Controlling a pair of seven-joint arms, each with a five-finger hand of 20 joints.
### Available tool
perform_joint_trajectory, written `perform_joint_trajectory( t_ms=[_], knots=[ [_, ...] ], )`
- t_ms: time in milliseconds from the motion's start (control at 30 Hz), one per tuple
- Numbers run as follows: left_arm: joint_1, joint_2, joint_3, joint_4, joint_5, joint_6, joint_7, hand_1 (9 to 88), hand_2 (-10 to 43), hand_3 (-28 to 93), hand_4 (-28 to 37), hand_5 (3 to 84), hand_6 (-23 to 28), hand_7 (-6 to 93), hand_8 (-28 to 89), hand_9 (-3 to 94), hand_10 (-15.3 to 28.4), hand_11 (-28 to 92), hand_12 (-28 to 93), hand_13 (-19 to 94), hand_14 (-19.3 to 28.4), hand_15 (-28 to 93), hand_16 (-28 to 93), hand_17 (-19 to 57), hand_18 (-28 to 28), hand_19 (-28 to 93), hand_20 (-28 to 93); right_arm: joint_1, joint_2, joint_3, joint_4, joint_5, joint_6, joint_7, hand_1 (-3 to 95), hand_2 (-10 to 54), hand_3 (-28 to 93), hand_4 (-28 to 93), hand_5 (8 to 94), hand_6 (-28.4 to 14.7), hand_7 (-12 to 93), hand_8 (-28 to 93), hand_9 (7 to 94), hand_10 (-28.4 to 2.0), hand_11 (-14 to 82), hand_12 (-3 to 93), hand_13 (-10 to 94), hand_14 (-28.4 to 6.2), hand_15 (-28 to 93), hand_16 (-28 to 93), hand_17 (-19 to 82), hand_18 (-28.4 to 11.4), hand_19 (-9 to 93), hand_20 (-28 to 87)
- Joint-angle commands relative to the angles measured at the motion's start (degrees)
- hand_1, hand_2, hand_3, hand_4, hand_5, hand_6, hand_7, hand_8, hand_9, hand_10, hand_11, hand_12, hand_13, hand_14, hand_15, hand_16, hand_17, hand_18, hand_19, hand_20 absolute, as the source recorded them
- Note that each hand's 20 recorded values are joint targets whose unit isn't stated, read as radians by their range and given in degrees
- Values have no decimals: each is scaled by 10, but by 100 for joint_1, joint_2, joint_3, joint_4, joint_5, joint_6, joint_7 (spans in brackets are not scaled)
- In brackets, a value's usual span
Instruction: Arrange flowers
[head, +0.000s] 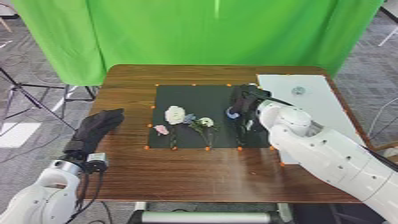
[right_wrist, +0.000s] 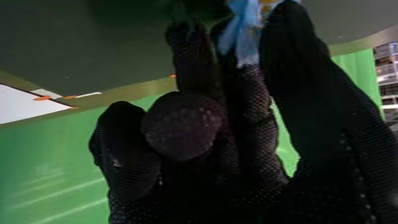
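Flowers to be arranged, w/ dark mat (head: 191, 95) as ref. On mat's L half: lg. white flower (head: 175, 115), pink flower (head: 161, 129) nearer its L edge, pale blue flower (head: 189, 119) just beside the lg. white one, and sm. white flower (head: 206, 122) to their R; stems toward robot. At mat's R part: blue flower (head: 233, 114), in the grasp of right hand (head: 250, 95), petals btwn its gloved fingers (right_wrist: 289, 55) in wrist view. Right hand sits over mat's R part, arm slanting in from R of mat.

Container: round, pale greenish item (head: 298, 90) on white sheet (head: 311, 110), R of mat; poss. a vessel, type & contents can't be told. Left hand (head: 96, 127) is L of mat, relaxed, fingers extended fwd, grasping nothing. Orange markers (head: 208, 148) along mat's edges; wooden table (head: 178, 175) under mat; green backdrop (head: 213, 40) beyond mat's far side.
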Motion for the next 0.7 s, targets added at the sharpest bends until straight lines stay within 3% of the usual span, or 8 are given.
perform_joint_trajectory(
  t_ms=[33,300,433,700],
  knots=[
    [12,-43,37,39,29,-86,-66,197,15,643,-280,422,48,117,-61,401,136,175,112,306,170,74,21,12,112,44,123,100,69,107,-60,-42,-56,-3,435,-95,622,-161,616,16,196,-85,630,-142,121,214,804,-40,711,281,582,-141,932,583],
    [50,-38,8,14,24,-88,-75,199,14,641,-279,421,48,116,-61,401,136,175,112,305,169,74,21,12,112,44,122,171,198,319,-202,-208,-109,-85,388,-95,619,-160,550,12,170,-92,546,-152,83,213,790,-43,711,275,571,-143,932,571],
    [52,-31,3,15,24,-106,-90,198,14,642,-279,421,48,117,-60,401,136,174,112,305,169,74,21,12,112,44,123,224,304,465,-185,-390,221,13,369,-95,619,-156,523,9,155,-85,512,-156,70,212,774,-48,708,273,555,-151,932,552],
    [75,-33,5,9,32,-109,-98,198,14,642,-278,421,48,116,-61,401,136,175,112,306,169,74,21,13,112,44,122,338,409,580,416,-1124,-28,577,306,-95,640,-170,398,-8,97,-61,369,-162,31,168,750,-60,712,264,531,-158,932,511]
  ],
)
